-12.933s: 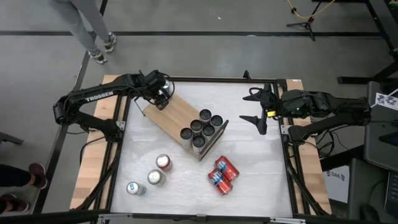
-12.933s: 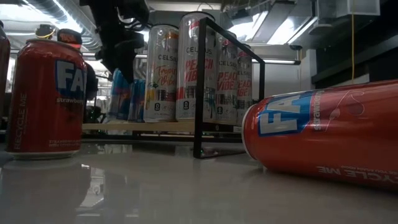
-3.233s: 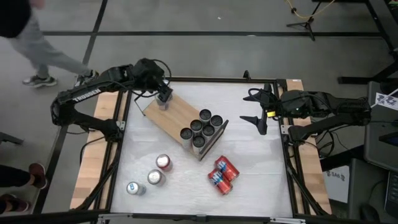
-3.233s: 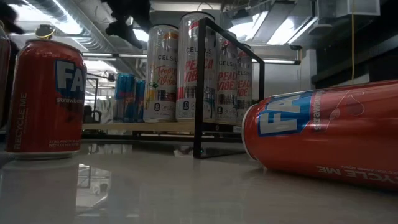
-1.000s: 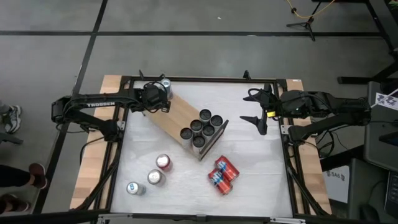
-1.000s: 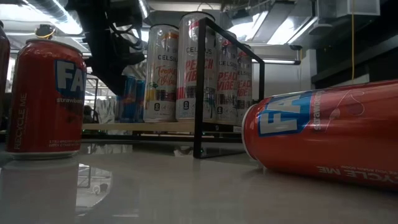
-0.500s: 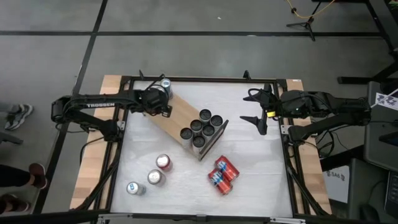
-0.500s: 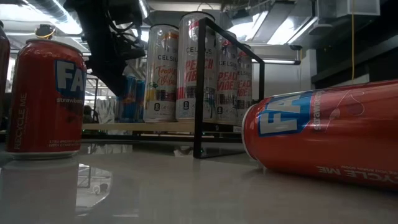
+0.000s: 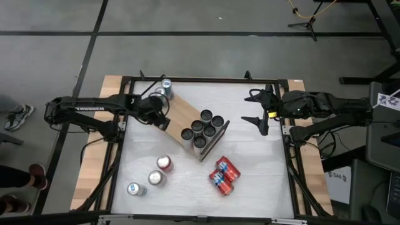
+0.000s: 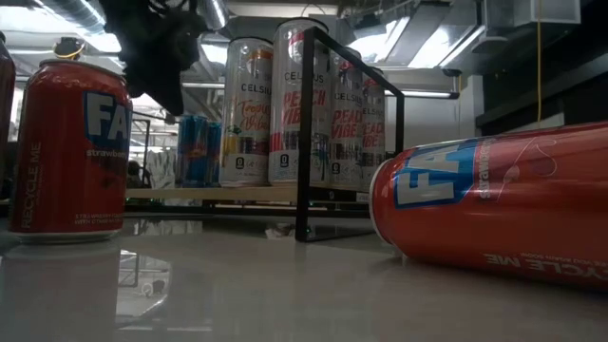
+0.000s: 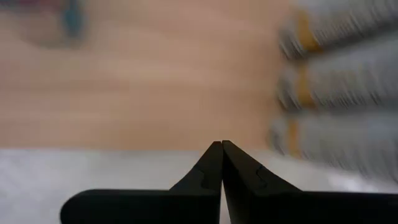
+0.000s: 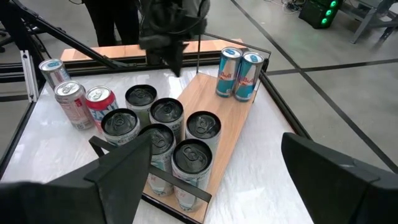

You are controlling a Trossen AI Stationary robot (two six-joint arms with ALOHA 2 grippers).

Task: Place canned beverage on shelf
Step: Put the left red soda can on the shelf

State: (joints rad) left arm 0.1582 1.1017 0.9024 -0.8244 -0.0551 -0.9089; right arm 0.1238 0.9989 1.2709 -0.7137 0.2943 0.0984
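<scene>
The shelf point(image 9: 181, 112) is a light-wood board on a black wire frame, lying slantwise on the white table. Two blue cans point(image 12: 239, 73) stand on its far left end, and several tall cans point(image 9: 201, 128) stand at its other end. My left gripper point(image 9: 164, 122) hovers shut and empty over the board's left edge, between the two groups; its wrist view shows the shut fingertips point(image 11: 222, 146) above the wood. My right gripper point(image 9: 256, 112) waits open and empty at the table's right side.
Two red cans point(image 9: 224, 175) lie on their sides near the table's front middle. A red can point(image 9: 164, 164) and two silver cans point(image 9: 145, 184) stand upright at the front left. Bare white tabletop lies between the shelf and the right arm.
My left gripper has drawn back from the two blue cans at the shelf's far end, going toward the table's near edge along the board, turning as it went. It has shut. The two blue cans have shifted a little.
</scene>
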